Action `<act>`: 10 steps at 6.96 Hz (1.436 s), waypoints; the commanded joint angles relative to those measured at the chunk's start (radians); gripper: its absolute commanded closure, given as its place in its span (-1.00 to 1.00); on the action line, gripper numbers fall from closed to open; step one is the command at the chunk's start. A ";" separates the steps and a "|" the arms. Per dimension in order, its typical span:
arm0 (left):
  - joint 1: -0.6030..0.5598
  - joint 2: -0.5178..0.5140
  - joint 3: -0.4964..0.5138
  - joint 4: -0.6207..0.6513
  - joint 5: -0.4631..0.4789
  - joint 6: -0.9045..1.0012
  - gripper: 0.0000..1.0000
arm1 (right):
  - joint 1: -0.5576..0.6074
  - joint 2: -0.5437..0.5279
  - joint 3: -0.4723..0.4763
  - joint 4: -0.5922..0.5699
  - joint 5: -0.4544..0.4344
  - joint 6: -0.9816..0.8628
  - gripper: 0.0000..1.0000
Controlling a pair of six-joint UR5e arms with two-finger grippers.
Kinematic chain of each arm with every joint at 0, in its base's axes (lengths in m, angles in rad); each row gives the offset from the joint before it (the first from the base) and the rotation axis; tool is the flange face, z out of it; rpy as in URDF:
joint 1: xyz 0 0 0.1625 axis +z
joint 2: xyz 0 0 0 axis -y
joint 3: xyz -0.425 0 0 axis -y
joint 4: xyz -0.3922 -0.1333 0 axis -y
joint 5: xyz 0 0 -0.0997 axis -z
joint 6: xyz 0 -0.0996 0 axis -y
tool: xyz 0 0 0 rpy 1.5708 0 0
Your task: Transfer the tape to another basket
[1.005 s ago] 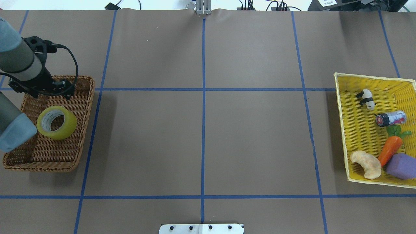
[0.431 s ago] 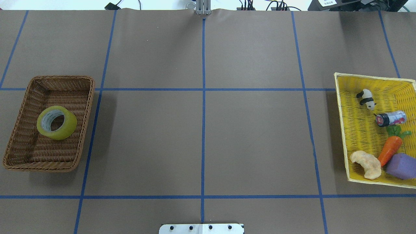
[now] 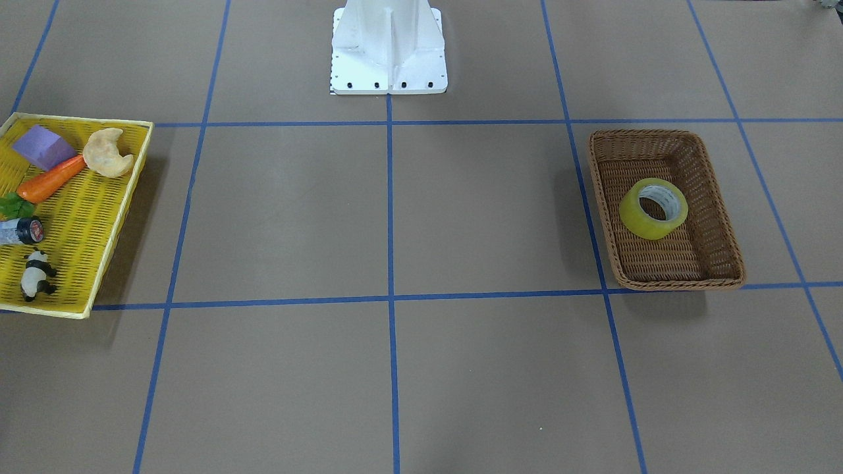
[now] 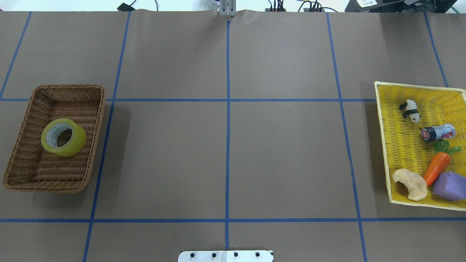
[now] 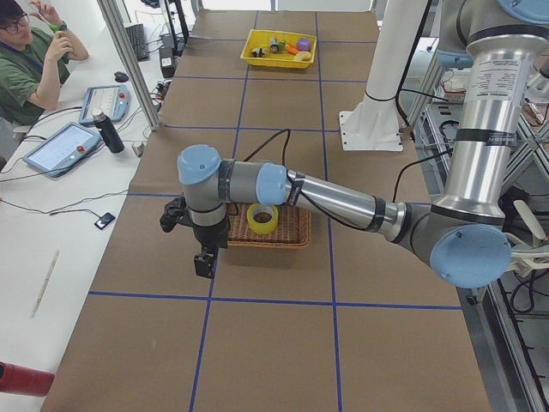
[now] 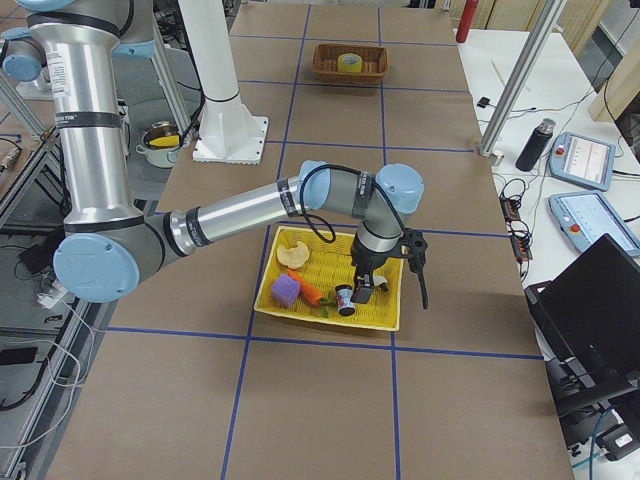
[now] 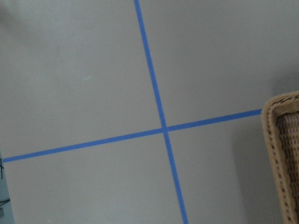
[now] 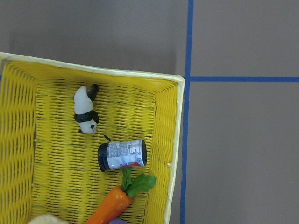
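Hanging just outside the left rim of the basket (image 5: 296,243), the left gripper (image 5: 204,264) is pointing down at bare table; it is open. Beyond it the tape (image 4: 63,137) is lying mid-basket, hole facing up, tipping slightly, touching only the wicker floor. It is looking light, stiff and glossy, so probably slippery. I am judging the best hold to be one finger inside the core and one on the outer wall, pinching the ring. Far across the table, at the right end, the right gripper (image 6: 361,293) is hovering over the yellow tray (image 4: 382,145), likewise open.
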 commanded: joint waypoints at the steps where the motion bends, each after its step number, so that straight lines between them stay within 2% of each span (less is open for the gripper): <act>1: -0.016 0.099 0.033 -0.144 -0.014 0.017 -0.97 | 0.012 -0.048 -0.011 0.011 -0.001 -0.048 -1.00; 3: -0.016 0.110 0.050 -0.161 -0.018 0.005 -0.98 | 0.012 -0.061 -0.027 0.012 -0.002 -0.045 -1.00; 5: -0.016 0.109 0.047 -0.163 -0.049 -0.148 -0.98 | 0.012 -0.059 -0.059 0.070 -0.002 -0.037 -1.00; 10: -0.016 0.109 0.037 -0.160 -0.049 -0.152 -0.97 | 0.012 -0.061 -0.080 0.078 -0.002 -0.045 -1.00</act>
